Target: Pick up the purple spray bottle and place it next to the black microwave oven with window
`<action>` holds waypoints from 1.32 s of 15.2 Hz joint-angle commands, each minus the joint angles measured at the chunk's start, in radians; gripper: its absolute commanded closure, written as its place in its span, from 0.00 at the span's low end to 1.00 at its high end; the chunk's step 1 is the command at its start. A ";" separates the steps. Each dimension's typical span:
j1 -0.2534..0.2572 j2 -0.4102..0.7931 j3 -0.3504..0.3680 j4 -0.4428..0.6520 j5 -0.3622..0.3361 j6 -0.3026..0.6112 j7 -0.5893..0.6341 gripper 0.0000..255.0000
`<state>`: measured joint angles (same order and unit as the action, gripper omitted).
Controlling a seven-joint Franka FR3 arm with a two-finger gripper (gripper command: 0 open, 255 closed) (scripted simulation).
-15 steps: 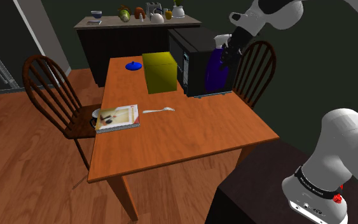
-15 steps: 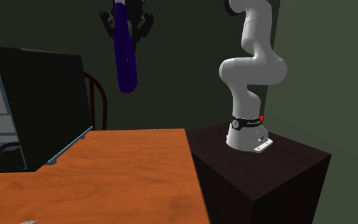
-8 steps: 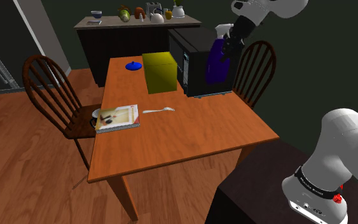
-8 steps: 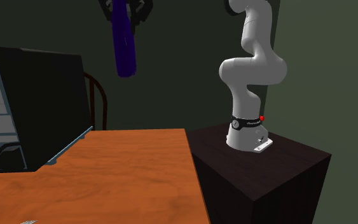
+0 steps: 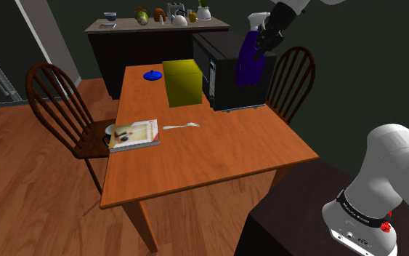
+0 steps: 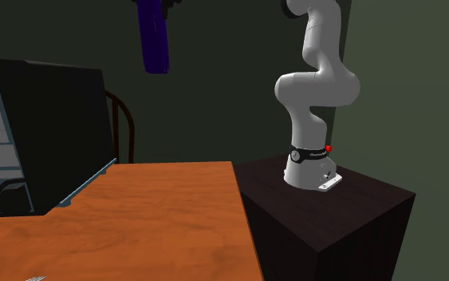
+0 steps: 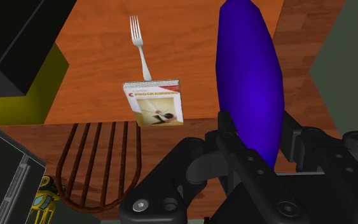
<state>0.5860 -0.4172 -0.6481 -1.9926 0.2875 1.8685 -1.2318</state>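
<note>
Shoulder view, left to right: a book (image 5: 134,134) and a fork (image 5: 181,126) lay on the wooden table (image 5: 210,164). Beyond them stood a yellow box (image 5: 182,82), then the black microwave oven (image 5: 224,69) at the table's far right.

The purple spray bottle (image 5: 252,64) hung in the air in front of the microwave oven's right end, touching nothing. The gripper (image 5: 266,35) held it from above, both fingers (image 7: 298,137) clamped on the body just below the pale spray head, with the base pointing down. I judged that this height served to clear the microwave oven's top during the carry. In the second exterior view the bottle hung well above the tabletop.

A wooden chair (image 5: 293,80) stood just right of the bottle, so I judged the bare tabletop near the oven's front and right end to be the likely set-down area.

Arm pose: from the stand (image 5: 297,218) at the near right, the white arm (image 5: 384,174) rose and reached far and left, with the wrist tipped downward over the table's far right corner.
</note>
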 commanded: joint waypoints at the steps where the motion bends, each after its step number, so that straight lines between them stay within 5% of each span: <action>1: 0.002 0.003 0.001 0.027 0.000 -0.023 0.009 1.00; 18: 0.033 0.077 -0.021 0.305 0.026 -0.226 0.070 1.00; 20: 0.049 0.170 -0.100 0.393 0.082 -0.262 0.012 1.00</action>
<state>0.6270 -0.2925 -0.7109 -1.6442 0.3415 1.6250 -1.1928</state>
